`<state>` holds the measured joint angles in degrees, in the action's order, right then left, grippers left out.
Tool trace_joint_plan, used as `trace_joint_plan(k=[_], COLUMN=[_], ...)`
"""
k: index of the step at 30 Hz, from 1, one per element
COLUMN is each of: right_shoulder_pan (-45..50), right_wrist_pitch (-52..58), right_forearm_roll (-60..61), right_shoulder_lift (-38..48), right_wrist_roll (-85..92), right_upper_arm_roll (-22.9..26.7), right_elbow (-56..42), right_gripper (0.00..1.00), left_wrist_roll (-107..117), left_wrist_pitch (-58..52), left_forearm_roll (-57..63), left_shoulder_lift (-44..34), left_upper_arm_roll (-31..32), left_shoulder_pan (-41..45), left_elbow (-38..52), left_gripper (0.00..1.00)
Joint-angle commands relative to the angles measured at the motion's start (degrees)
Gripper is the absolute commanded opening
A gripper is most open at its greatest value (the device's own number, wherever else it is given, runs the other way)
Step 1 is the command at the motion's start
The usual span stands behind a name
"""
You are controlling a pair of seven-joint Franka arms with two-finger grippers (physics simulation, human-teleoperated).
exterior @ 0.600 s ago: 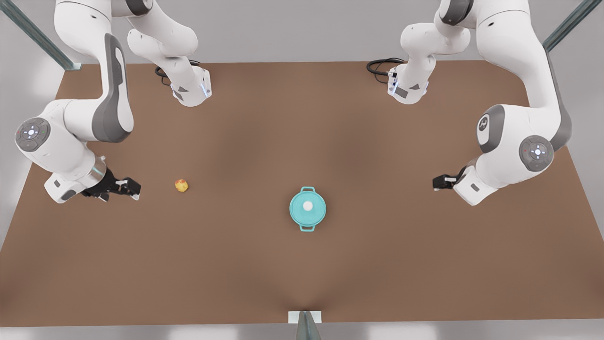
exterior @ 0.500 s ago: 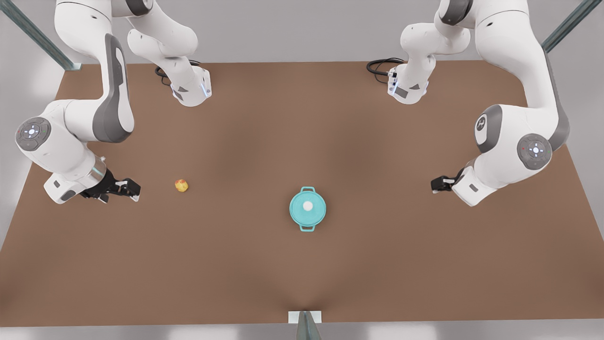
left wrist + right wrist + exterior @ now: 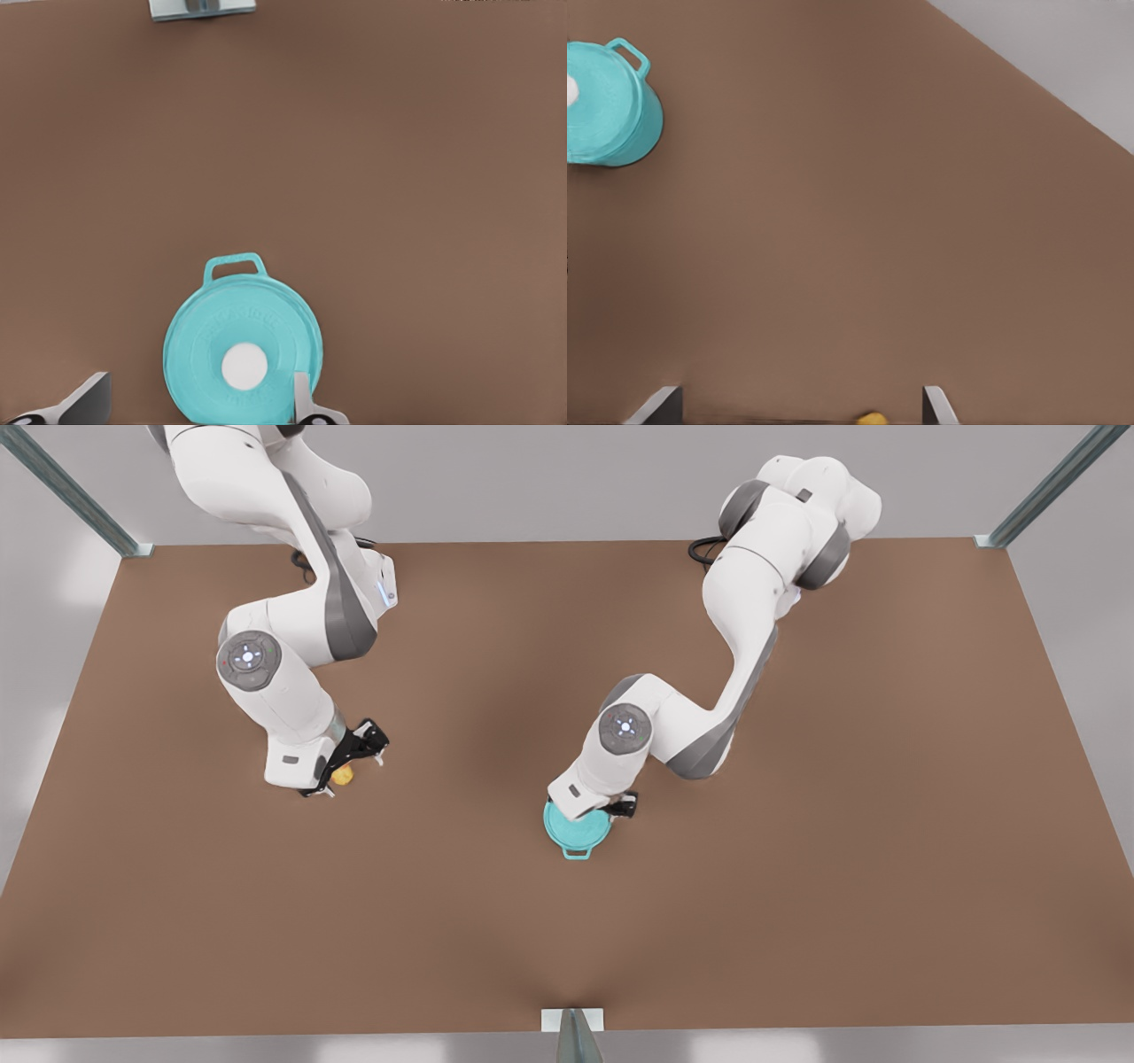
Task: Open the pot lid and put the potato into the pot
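Note:
The teal pot (image 3: 576,852) stands on the brown table with the pot lid (image 3: 580,833) lying on it. My left gripper (image 3: 611,808) hangs right over it, on the front view's right. In the left wrist view the lid (image 3: 199,332) and its white knob (image 3: 244,366) lie between the open fingers (image 3: 89,400) of the left gripper (image 3: 199,390), which hold nothing. The small yellow potato (image 3: 344,775) lies on the table at the front view's left, under my open right gripper (image 3: 350,757). In the right wrist view the potato (image 3: 871,418) peeks out between the right gripper's (image 3: 799,398) fingers, and the pot (image 3: 607,106) stands farther off.
The brown table (image 3: 797,824) spreads wide on all sides of the pot. A metal bracket (image 3: 573,1020) sits at the middle of its front edge. Frame posts (image 3: 1045,487) stand at the back corners. Black cables (image 3: 709,549) lie by the arm bases.
Both arms have swung inward from the table's sides. The right gripper now stands over the potato and the left gripper over the pot lid. Pot and potato have not moved.

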<state>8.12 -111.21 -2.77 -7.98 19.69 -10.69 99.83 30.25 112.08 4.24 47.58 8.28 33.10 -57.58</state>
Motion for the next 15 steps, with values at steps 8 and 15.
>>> trace_joint_plan(k=[8, 15], right_shoulder_pan=[-4.43, -8.47], right_wrist_pitch=[-4.8, -10.34], right_forearm_roll=[-4.35, -3.73], right_shoulder_lift=[6.75, 0.42], right_wrist_roll=[-0.53, -4.22], right_upper_arm_roll=[0.5, 0.76], right_elbow=[14.96, 18.91], right_gripper=[1.0, 1.0], left_wrist_roll=[38.57, 21.62], left_wrist_pitch=[6.92, 8.24], left_forearm_roll=[7.19, 6.93], left_shoulder_lift=[3.75, 6.82], left_upper_arm_roll=[-0.46, -0.72], left_shoulder_pan=[3.2, 2.32], left_elbow=[-0.34, -2.28], left_gripper=[1.0, 1.0])
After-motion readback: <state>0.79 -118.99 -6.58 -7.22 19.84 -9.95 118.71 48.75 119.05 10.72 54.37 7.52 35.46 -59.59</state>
